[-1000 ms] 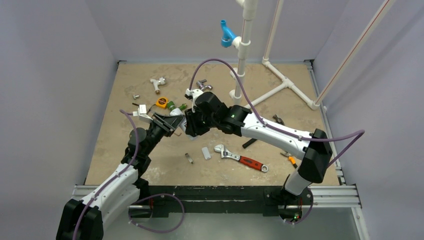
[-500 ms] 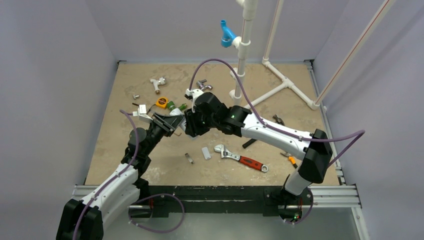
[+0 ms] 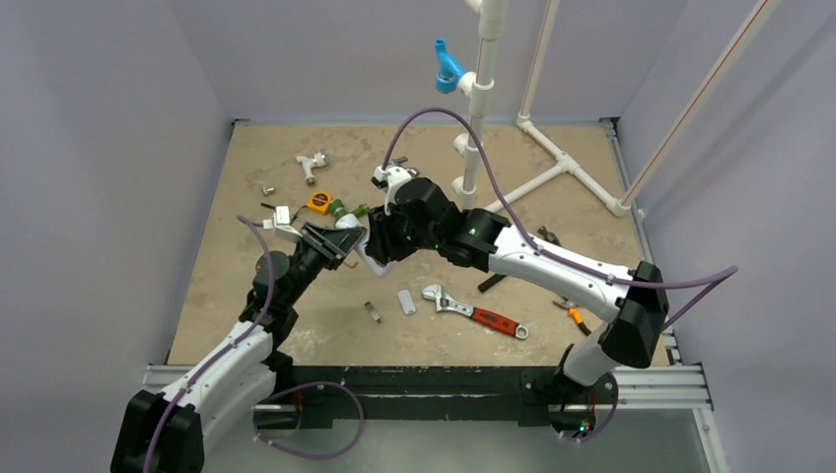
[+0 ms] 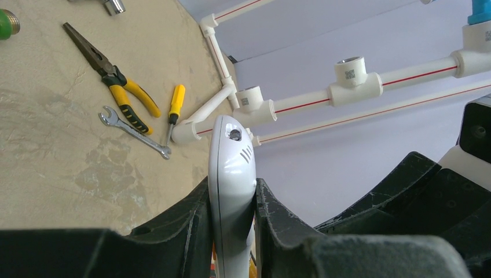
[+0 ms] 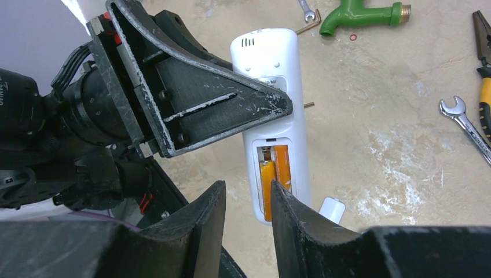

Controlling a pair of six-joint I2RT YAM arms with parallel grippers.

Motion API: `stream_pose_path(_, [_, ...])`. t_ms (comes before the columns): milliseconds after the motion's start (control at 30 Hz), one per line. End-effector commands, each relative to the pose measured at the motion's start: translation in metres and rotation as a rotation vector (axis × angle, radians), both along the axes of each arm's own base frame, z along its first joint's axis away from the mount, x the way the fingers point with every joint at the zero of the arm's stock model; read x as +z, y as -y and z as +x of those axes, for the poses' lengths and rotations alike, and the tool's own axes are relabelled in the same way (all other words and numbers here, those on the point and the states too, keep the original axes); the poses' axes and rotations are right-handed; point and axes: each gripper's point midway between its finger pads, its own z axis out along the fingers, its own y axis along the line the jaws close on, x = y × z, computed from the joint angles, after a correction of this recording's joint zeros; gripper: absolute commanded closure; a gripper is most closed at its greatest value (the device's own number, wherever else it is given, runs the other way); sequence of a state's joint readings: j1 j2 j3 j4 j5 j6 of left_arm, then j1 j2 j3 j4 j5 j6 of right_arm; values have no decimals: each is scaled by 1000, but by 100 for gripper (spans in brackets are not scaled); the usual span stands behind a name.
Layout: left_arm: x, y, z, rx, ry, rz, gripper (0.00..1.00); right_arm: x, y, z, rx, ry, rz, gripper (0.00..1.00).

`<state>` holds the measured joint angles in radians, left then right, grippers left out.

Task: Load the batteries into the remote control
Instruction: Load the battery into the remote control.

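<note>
My left gripper (image 4: 231,188) is shut on the white remote control (image 4: 233,156) and holds it above the table by its edges. In the right wrist view the remote's (image 5: 271,58) back faces the camera with its compartment uncovered. The two orange batteries (image 5: 274,174) lie side by side in it, and a spring shows above the left one. My right gripper (image 5: 248,188) hangs open just over that end, with nothing between its fingers. From above, both grippers meet mid-table, the left (image 3: 330,239) beside the right (image 3: 380,241).
The loose white cover piece (image 3: 406,301) lies on the table beneath, near a small grey metal part (image 3: 372,311) and a red-handled wrench (image 3: 478,313). A green tap (image 5: 359,14), yellow pliers (image 4: 116,78), a screwdriver (image 4: 173,104) and a spanner (image 4: 133,130) lie around. White pipework (image 3: 552,158) stands at the back right.
My right gripper has drawn back a little from the remote and its jaws have widened slightly. The left arm and the remote have not moved.
</note>
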<state>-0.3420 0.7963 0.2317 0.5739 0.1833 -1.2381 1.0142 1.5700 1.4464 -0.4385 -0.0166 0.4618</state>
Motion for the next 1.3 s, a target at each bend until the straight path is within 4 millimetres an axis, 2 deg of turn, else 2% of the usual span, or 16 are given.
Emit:
stream_pose_path(0, [33,5,-1,-27,86,-40,100,29,6,3,0,101,69,66])
stream_pose_path(167, [37,9,-4,-56,93,-50,100,40,23,5,32,239,54,67])
stream_pose_path(267, [39,13,-7,-87,94,-55,100,44,34,6,54,333,30,74])
stream_pose_path(367, [40,19,-11,-126,86,-54,100,42,43,6,98,414,-14,80])
stream_pose_path(500, [41,27,-16,-186,68,-51,100,32,50,0,233,526,-96,82])
stream_pose_path(700, [38,39,-23,-278,21,-53,100,18,56,-28,495,680,-111,76])
stream_pose_path(933, [30,41,-23,-293,-5,-38,100,27,57,-52,618,736,-43,76])
stream_pose_path(1267, [32,43,-23,-307,4,-42,100,14,47,-51,681,734,-65,82])
